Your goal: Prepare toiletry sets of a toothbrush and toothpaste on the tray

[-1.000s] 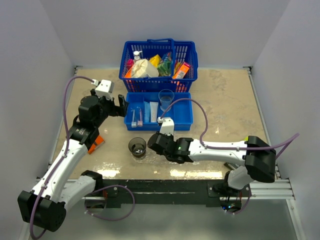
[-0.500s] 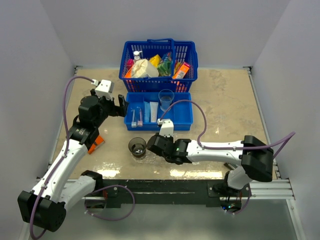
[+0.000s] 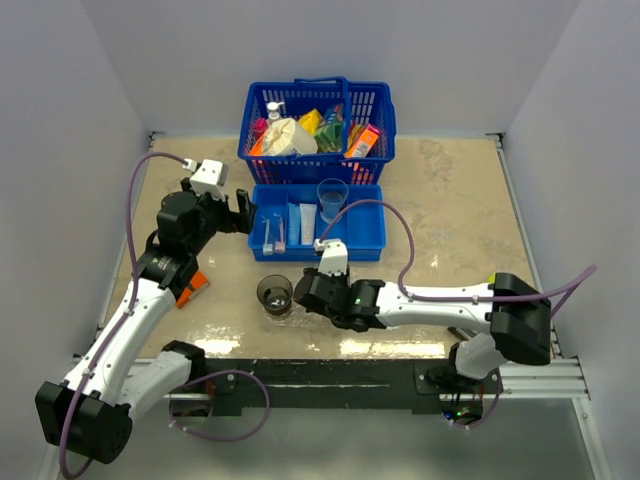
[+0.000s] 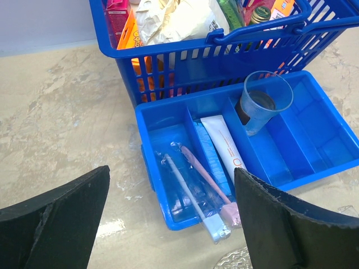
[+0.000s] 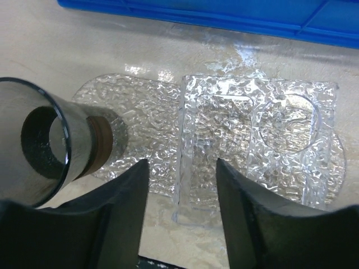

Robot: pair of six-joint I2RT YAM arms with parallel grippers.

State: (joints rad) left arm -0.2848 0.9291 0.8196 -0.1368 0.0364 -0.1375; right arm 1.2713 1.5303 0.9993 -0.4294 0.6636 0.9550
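The left gripper (image 4: 172, 171) hangs with its jaws spread wide and empty. Ahead between them, two wrapped toothbrushes (image 4: 193, 179) lie in the end compartment of the blue divided bin (image 4: 314, 148), with the white toothpaste tube (image 4: 223, 144) one compartment over, toward the right finger. The right gripper (image 5: 182, 165) is likewise released, its jaws over the clear bumpy tray (image 5: 291, 140), where a smoky cup (image 5: 50, 145) stands just outside the left finger.

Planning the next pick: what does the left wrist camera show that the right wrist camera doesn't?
Left wrist only: two toothbrushes and a toothpaste tube lying in the blue bin, a clear cup standing there too, the basket behind. Right wrist only: the smoky cup on one end of the tray. Both: the bin's edge and some tray.
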